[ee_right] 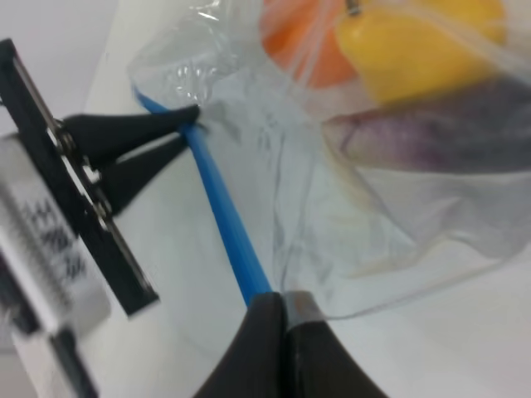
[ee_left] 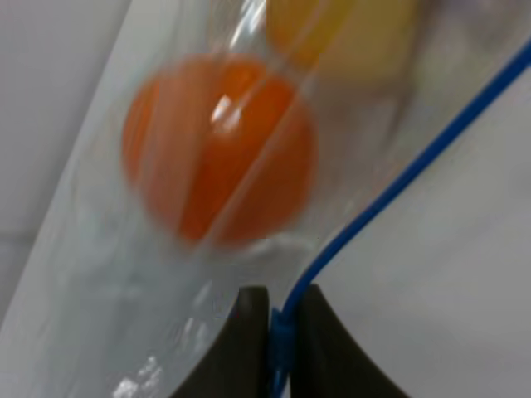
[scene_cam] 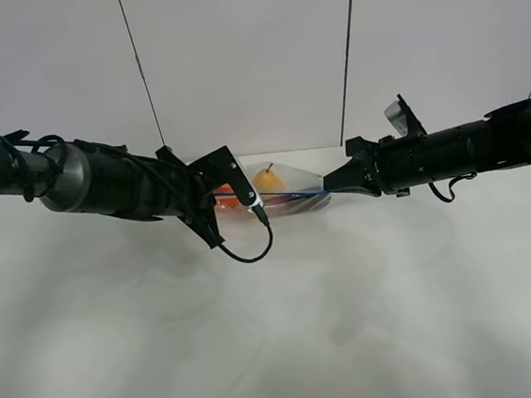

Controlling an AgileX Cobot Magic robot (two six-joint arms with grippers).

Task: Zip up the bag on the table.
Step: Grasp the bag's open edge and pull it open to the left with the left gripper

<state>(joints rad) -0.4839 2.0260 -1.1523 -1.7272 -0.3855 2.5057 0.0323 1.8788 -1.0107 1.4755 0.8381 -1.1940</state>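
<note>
Lying across the far middle of the table (scene_cam: 279, 339), the bag (scene_cam: 288, 185) has its long axis running left to right in the high view, stretched between the two arms. Its blue zipper strip (ee_right: 224, 220) forms a taut line along the nearer edge. The fruit bulges on the far side of that line: an orange one (ee_left: 220, 149), a yellow one (ee_right: 415, 46) and a dark purple one (ee_right: 448, 124). The left gripper (ee_left: 282, 303) is pinched together on the left end of the strip, the blue line passing straight between its black fingertips. The right gripper (ee_right: 284, 300) is clamped on the opposite end, its tips pressed tight with the strip and a fold of clear plastic between them. The bag sits close to the table's back edge, with the wall just behind it. A broad stretch of white tabletop spreads toward the camera and out to both sides beneath the arms.
</note>
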